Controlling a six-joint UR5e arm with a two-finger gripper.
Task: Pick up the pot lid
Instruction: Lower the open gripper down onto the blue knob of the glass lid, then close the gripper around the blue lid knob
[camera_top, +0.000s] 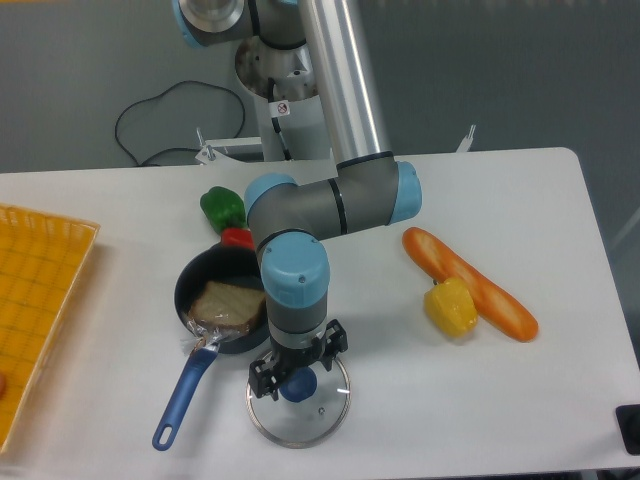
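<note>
Blue knob: right there, in view just beyond the gap between the fingers!
Fingers: spread wide, holding nothing.
Pot lid: lying flat, knob up.

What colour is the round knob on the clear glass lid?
Blue: the round knob, in the camera view.

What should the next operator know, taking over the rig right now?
Gripper: open, pointing down over the blue knob of the glass pot lid, one finger toward each side; whether the fingers are low enough to grip, I can't tell.
Lid: on the table, knob up, beside the blue-handled frying pan.
Done: arm lined up roughly over the knob.
Left: probably check height, close on the knob, lift. Watch the pan, its rim is close to the gripper.
</note>
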